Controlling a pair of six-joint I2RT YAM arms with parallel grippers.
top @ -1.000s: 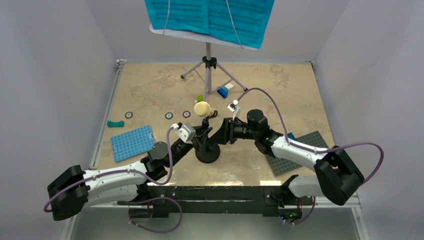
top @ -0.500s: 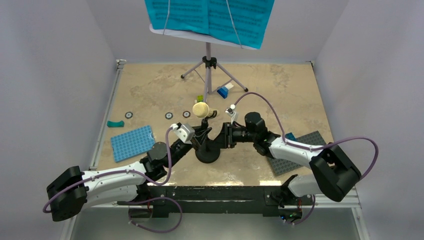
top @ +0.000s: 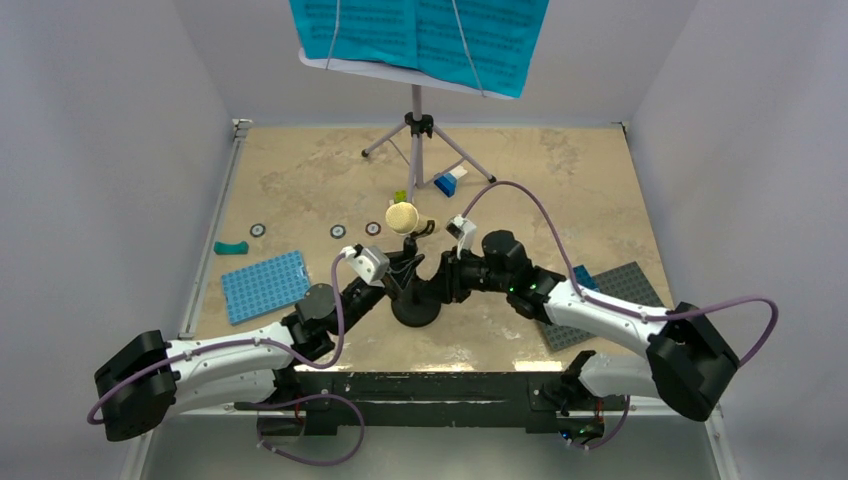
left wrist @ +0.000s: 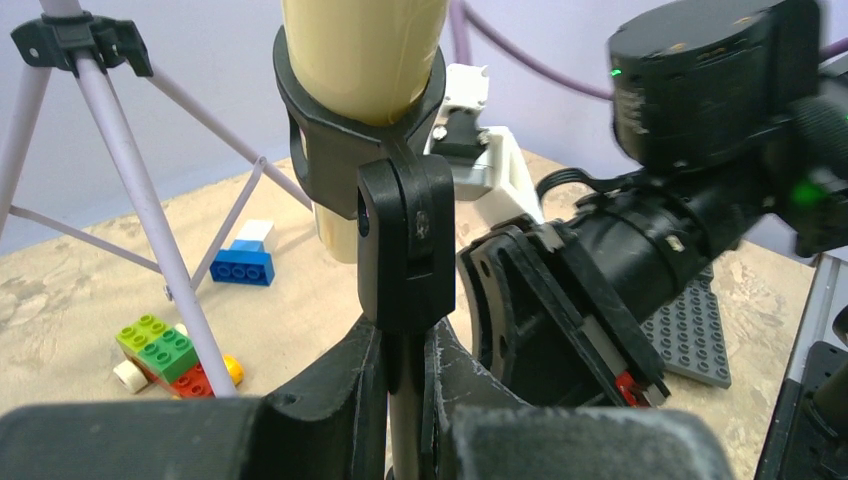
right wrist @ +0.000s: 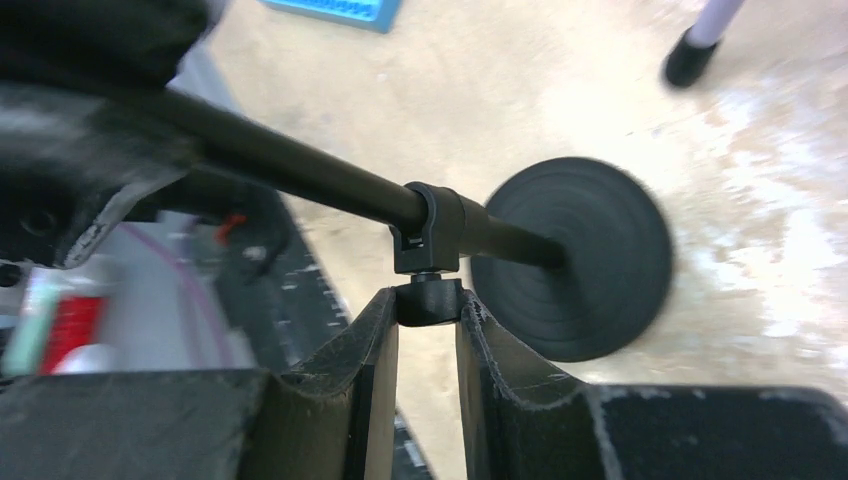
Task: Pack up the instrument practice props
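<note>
Little of the packing is judged to be done. The black mic stand [top: 415, 306] is seen upright on its round base at the near middle of the tabletop [top: 300, 180], with the cream toy microphone [top: 403, 218] seated in its clip. The stand's pole is clamped just under the clip by the left tool [left wrist: 405, 352], whose jaws are nearly closed on it. A small knob on the pole's collar is pinched between the narrowed jaws of the right tool [right wrist: 428, 322]. At the far side the music stand [top: 417, 110] is seen unfolded on its tripod, with the teal sheet-music pages [top: 420, 30] on it. No container is shown, and nothing is yet put away.
</note>
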